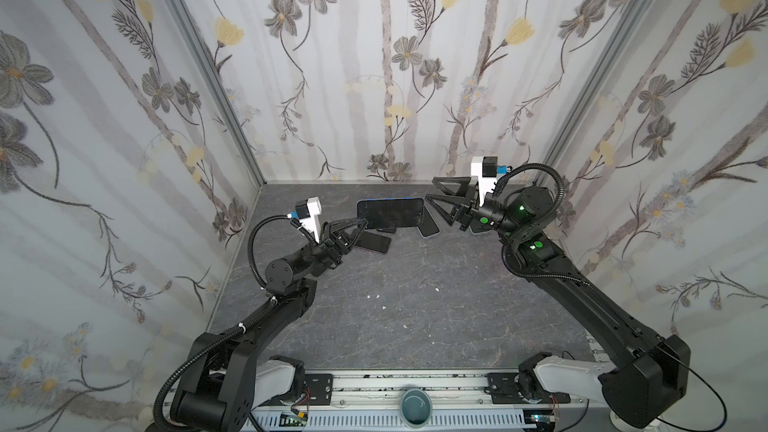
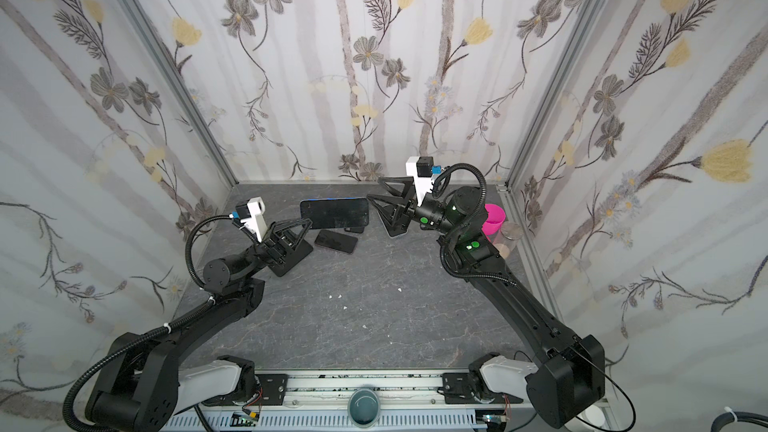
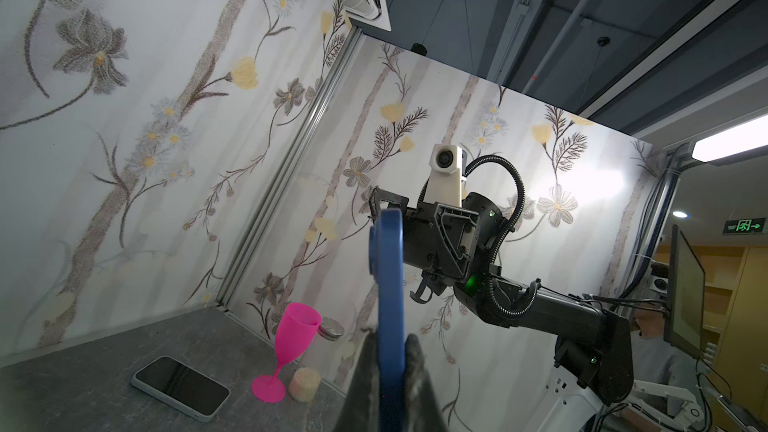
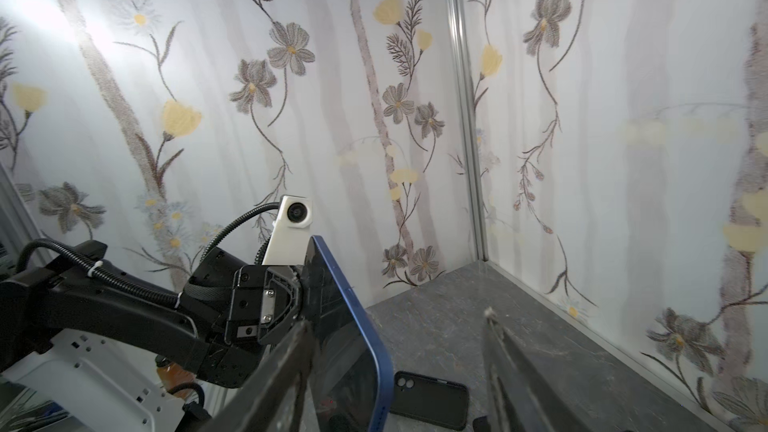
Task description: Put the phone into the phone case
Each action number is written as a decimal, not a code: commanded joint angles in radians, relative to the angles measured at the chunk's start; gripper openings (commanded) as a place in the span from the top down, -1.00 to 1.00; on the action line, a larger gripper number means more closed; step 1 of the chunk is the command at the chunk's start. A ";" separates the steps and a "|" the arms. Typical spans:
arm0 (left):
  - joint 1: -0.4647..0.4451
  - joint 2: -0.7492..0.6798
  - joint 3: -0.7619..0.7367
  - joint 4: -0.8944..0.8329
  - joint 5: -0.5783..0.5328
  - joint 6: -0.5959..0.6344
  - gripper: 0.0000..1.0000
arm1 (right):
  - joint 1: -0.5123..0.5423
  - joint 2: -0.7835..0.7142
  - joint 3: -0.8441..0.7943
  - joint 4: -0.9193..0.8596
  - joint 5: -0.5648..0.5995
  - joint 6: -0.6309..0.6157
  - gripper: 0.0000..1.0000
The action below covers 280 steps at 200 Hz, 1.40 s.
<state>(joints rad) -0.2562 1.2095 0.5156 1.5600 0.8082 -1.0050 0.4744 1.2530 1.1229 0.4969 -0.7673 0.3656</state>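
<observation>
Left fingers clench the left end of the stiff, slick, likely fragile phone; spread right fingers should pinch its flat faces.

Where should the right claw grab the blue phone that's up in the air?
At its free short end, coming from the right. The blue phone hangs level with the left gripper shut on its other end, so only that end is bare. It is thin and flat, so the right gripper should probably pinch screen and back.
</observation>
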 commanded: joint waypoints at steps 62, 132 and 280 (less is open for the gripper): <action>0.009 -0.024 -0.020 0.250 -0.024 -0.003 1.00 | 0.042 0.073 0.057 -0.003 -0.164 0.012 -0.11; 0.009 -0.056 -0.028 0.251 -0.019 0.025 1.00 | 0.058 0.088 0.054 -0.039 -0.198 0.013 -0.01; 0.010 -0.091 -0.052 0.244 -0.047 0.070 1.00 | 0.100 0.096 0.022 0.032 -0.222 0.094 0.98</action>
<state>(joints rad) -0.2474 1.1248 0.4656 1.5890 0.7925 -0.9478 0.5739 1.3533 1.1435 0.4965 -1.0092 0.4652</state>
